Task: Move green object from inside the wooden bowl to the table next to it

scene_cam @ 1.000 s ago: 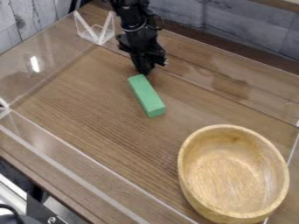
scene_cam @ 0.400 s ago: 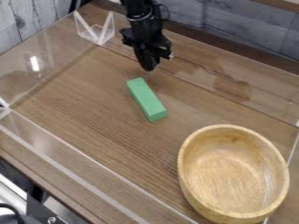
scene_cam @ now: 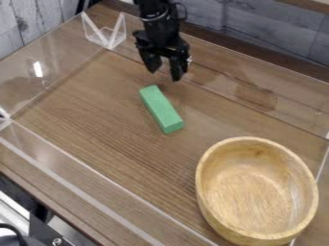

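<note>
The green object, a light green bar, lies flat on the brown table, up and to the left of the wooden bowl. The bowl holds nothing and sits at the lower right. My black gripper hangs just above and behind the bar's far end, pointing down. Its fingers stand apart with nothing between them, and it does not touch the bar.
Low clear acrylic walls run around the table's edges. A clear corner bracket stands at the back left, close to the arm. A grey plank wall is behind the table.
The gripper rose off the green bar's far end, drew back slightly, and its fingers spread from shut to open. The bar shifted slightly toward the bowl, and the bowl stayed where it was.
</note>
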Tool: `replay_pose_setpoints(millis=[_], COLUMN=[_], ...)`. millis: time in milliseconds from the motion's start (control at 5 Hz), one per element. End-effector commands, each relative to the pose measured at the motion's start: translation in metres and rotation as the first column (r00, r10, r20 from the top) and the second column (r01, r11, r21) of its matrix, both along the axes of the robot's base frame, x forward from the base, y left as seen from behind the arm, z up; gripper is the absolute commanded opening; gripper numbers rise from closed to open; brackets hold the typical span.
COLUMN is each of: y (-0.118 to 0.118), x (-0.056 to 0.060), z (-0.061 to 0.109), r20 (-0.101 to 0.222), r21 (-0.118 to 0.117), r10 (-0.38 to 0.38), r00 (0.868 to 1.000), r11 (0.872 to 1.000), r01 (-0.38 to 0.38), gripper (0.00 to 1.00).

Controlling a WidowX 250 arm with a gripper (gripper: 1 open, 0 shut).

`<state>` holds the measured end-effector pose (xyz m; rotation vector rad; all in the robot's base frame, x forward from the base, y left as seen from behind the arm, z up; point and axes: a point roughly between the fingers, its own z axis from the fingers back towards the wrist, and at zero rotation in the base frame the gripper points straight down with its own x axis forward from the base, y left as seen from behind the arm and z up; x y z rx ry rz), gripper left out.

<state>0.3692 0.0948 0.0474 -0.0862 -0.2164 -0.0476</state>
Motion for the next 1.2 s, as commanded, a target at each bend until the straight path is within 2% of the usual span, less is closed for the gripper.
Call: replay_pose_setpoints(millis=[0, 200, 600, 1000], y=[0.006, 0.005, 0.008, 0.006], x=[0.008, 0.007, 0.004, 0.004], z=[0.043, 0.053, 0.050, 0.059], r20=[0.103, 0.120, 0.140, 0.152], r21=[0.023, 0.019, 0.013, 0.011], r10=[-0.015, -0.031, 0.069, 0.000], r00=[0.995, 0.992, 0.988, 0.988], r11=[1.000, 0.999, 0.997, 1.000], r01=[0.012, 0.029, -0.071, -0.002], gripper=[1.00, 1.00, 1.00, 1.00])
